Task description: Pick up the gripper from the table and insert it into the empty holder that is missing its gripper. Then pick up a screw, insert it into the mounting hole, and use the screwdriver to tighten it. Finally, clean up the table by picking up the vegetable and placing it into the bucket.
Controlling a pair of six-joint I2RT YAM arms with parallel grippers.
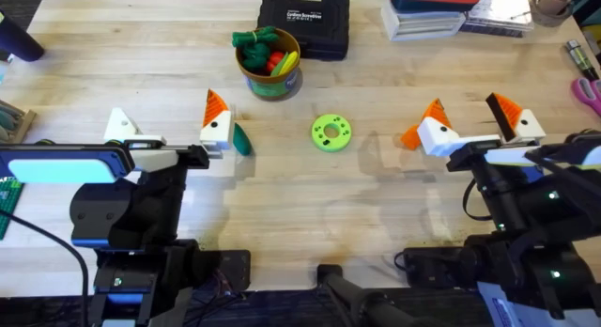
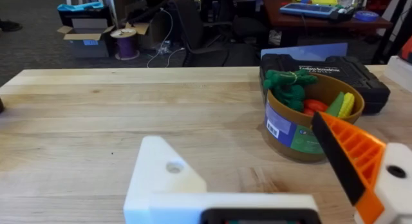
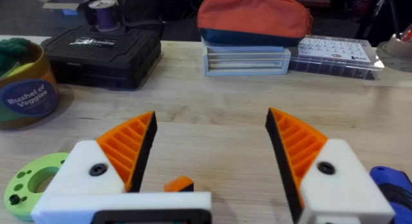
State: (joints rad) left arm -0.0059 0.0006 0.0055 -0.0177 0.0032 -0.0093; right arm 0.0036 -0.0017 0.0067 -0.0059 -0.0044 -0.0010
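Overhead, we've got the loose orange gripper [image 1: 410,137] lying right of centre, below the right gripper [image 1: 479,120], whose jaws are spread and hold nothing, so we'd drop that arm onto the wedge first. The left gripper [image 1: 164,128] at mid-left is spread and empty too, with its bare white holder [image 1: 120,126] waiting, so we'd line the wedge up with that screw hole. Readable writing: "Bushel of Veggies" on the bucket [image 3: 22,95]; the black case [image 1: 305,24] label is too small.

Green disc [image 1: 331,132], black case [image 1: 304,24]
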